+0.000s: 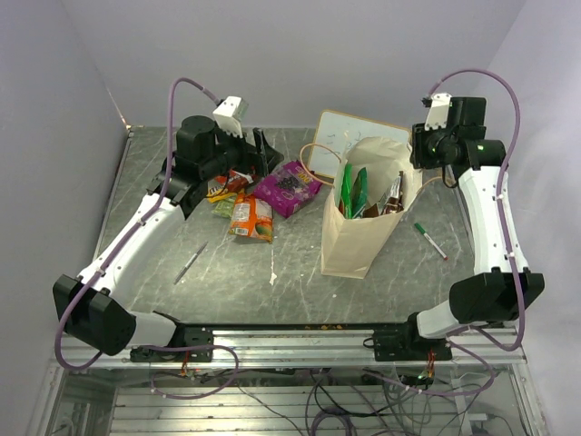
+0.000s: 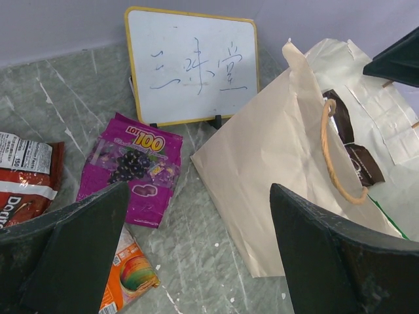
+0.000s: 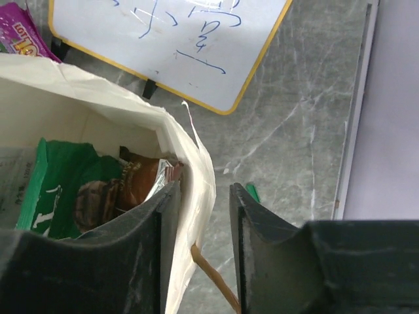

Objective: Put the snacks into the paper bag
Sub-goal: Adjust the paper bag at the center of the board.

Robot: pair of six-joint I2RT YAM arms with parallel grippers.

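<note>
While several snacks lie out on the desk (image 1: 236,291), the left hand (image 2: 198,216) hangs above them, fingers spread wide and holding nothing. Below and to its left: red packet (image 2: 26,183). Straight ahead of its fingers: purple packet (image 2: 131,167), flat on the desk. Just under its left finger: orange packet (image 2: 127,271), edge tucked toward the others. Beyond the purple one stands a whiteboard (image 2: 193,65). To this hand's right the paper bag (image 1: 359,241) stands upright, mouth open, one cord handle (image 2: 327,150) drooping down its near side. Inside it, seen from the right hand (image 3: 204,190): green packets (image 3: 59,190) on end, a brown packet (image 3: 141,180) against the wall. That hand straddles the bag's rim, one finger inside, one outside, jaws partway apart; a sliver of desk shows between paper and outer finger, so no pinch yet by my reading. A green pen (image 1: 429,240) lies below and outward of it. Risks, as I judge them: the loose packets overlap and look slick, so a closing left hand could catch two or squirt one aside toward the whiteboard. A tug on the thin rim could tear it or tip the tall bag. Packets standing high inside may block the next one going in.
</note>
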